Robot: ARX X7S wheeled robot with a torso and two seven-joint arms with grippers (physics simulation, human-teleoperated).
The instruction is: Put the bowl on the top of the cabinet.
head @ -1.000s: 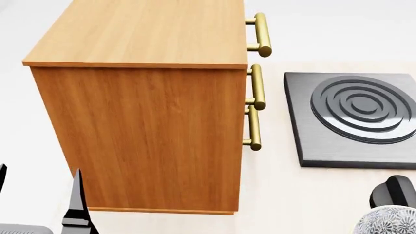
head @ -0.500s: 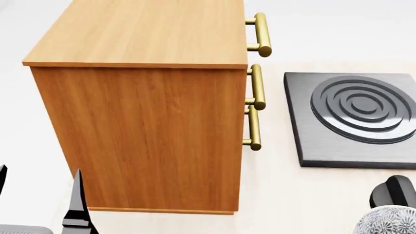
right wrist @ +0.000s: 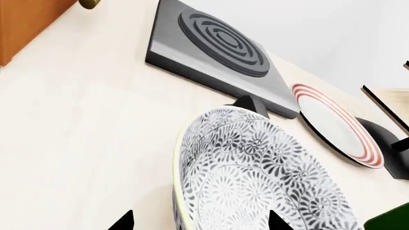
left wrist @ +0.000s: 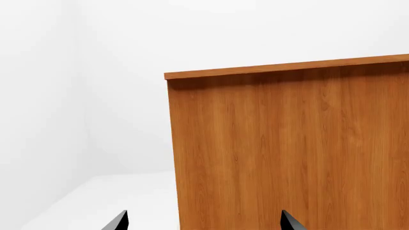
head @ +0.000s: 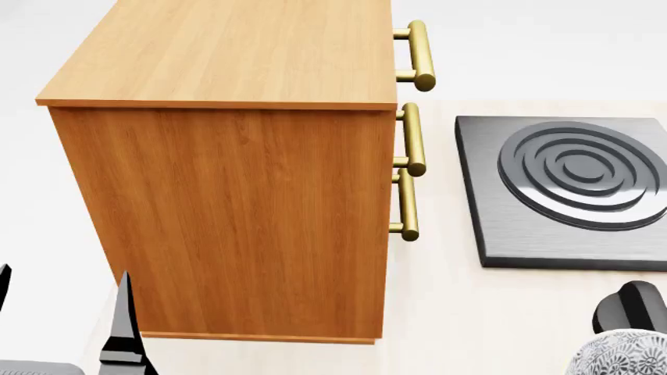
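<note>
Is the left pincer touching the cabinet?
Cannot tell. In the head view the left pincer overlaps the cabinet; neither that nor the left wrist view shows contact or gap plainly.

- Pale cream wooden tabletop (head: 448, 312) shows around the cabinet in my head view, smooth and evenly lit, with only soft shadows.
- Plain white walls (left wrist: 115, 43) behind; from the left wrist I see two of them meet in a faint corner.
- Dark grey square slab with raised concentric rings (head: 568, 187) sits on the tabletop at my right.
- Flat white plate with red rim stripes (right wrist: 338, 124) lies just beyond that slab, seen from the right wrist.
</note>
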